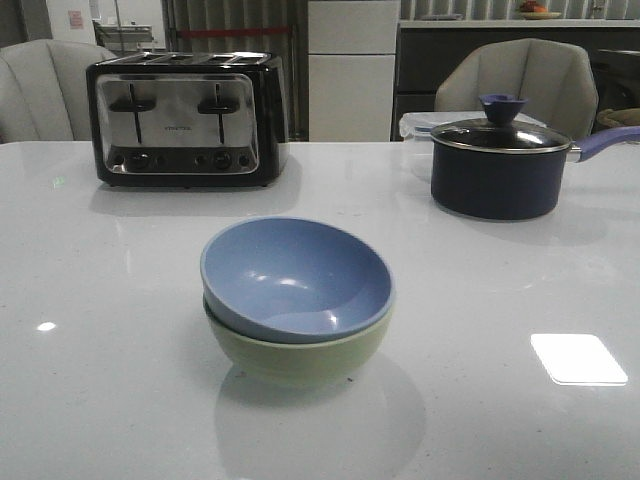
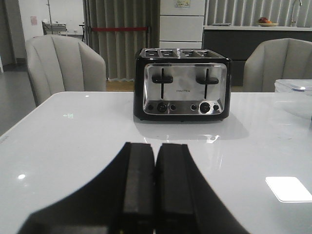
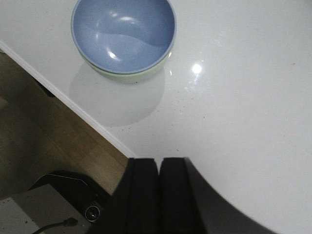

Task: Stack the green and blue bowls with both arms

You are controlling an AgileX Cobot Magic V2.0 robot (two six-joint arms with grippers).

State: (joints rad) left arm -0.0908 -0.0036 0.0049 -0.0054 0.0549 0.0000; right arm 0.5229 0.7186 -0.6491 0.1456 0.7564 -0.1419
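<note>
Toaster (image 2: 184, 83) front: a small brand word between the levers, too blurred to read.
Other readable text: none.

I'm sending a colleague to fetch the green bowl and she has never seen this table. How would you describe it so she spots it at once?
Start at the chrome toaster at the back of the white table, then come forward to the middle, where two bowls sit nested. The green bowl is the lower one, pale sage, with the blue bowl resting inside it, slightly tilted. The dark saucepan behind has a lid and handle.
</note>
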